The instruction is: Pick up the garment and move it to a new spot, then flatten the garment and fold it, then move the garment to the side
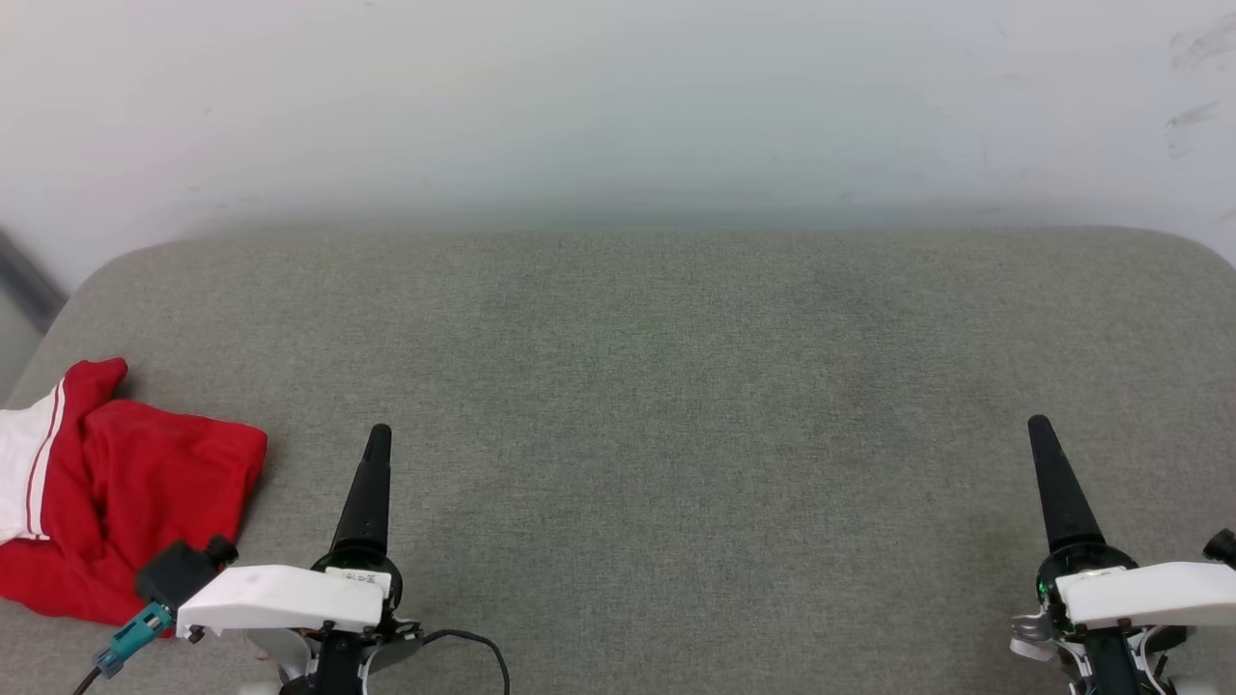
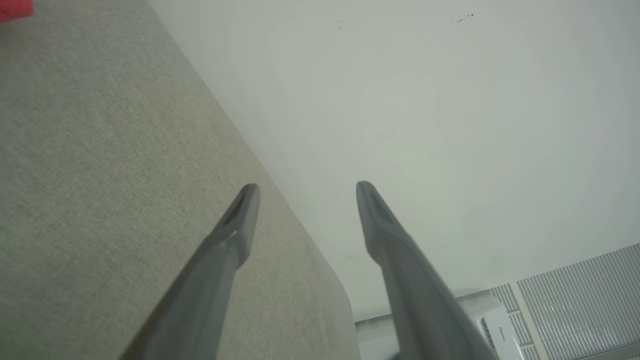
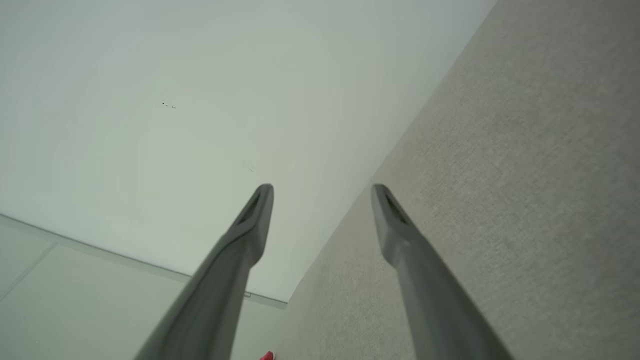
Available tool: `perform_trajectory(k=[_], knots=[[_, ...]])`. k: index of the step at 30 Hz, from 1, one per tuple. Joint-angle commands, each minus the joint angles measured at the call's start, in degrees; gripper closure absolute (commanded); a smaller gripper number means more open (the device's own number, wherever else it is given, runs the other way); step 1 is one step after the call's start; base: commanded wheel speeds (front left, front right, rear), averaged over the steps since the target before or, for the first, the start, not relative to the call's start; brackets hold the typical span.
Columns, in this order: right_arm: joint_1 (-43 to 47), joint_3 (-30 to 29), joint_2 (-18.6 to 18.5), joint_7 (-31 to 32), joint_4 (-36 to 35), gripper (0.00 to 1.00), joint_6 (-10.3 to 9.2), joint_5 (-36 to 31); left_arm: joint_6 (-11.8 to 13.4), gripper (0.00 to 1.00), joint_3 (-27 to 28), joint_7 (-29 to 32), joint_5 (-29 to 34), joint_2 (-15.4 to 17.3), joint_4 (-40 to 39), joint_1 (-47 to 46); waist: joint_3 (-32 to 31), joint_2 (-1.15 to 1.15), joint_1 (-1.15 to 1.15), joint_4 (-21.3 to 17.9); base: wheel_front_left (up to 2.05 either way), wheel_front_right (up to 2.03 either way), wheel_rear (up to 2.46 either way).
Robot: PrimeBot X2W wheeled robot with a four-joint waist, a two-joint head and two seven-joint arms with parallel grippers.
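The garment lies bunched at the far left edge of the grey padded table, red with a white striped sleeve towards the left. A corner of it shows red in the left wrist view. My left gripper hovers just right of the garment, apart from it. Its two fingers stand open with nothing between them. My right gripper is far to the right near the table's front, also open and empty.
A pale wall rises right behind the table's far edge. The table has rounded corners at the far left and far right. A white ribbed appliance stands on the floor beyond one table corner. A small red speck shows low in the right wrist view.
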Motion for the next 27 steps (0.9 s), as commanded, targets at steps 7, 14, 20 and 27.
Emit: perform_trajectory(k=[7, 14, 20, 27], knots=[[0.2, 1.0, -0.4, -2.2, -2.0, 0.00, 0.01, -17.2, 1.3, 0.00, -2.4, -2.0, 14.3, 0.1, -1.6, -1.5, -0.2, 0.00, 0.00, 0.1, 0.00, 0.00, 0.00], [0.4, 1.2, -0.1, -2.7, -2.3, 0.00, 0.02, -27.2, 2.5, 0.00, -3.9, -3.4, 23.7, 0.2, -1.2, -1.2, -0.3, 0.00, 0.00, 0.1, 0.00, 0.00, 0.00], [0.7, 0.9, 0.3, -2.5, -3.0, 0.00, 0.02, -35.0, 3.5, 0.00, -4.7, -4.6, 30.3, 0.2, -0.4, -1.2, -0.4, 0.00, 0.00, 0.1, 0.00, 0.00, 0.00], [0.8, 1.3, 0.6, -2.3, -3.4, 0.00, 0.02, -41.8, 4.2, 0.00, -5.5, -5.8, 36.1, 0.5, 0.2, -1.4, -0.5, 0.00, 0.00, 0.2, 0.00, 0.00, 0.00]])
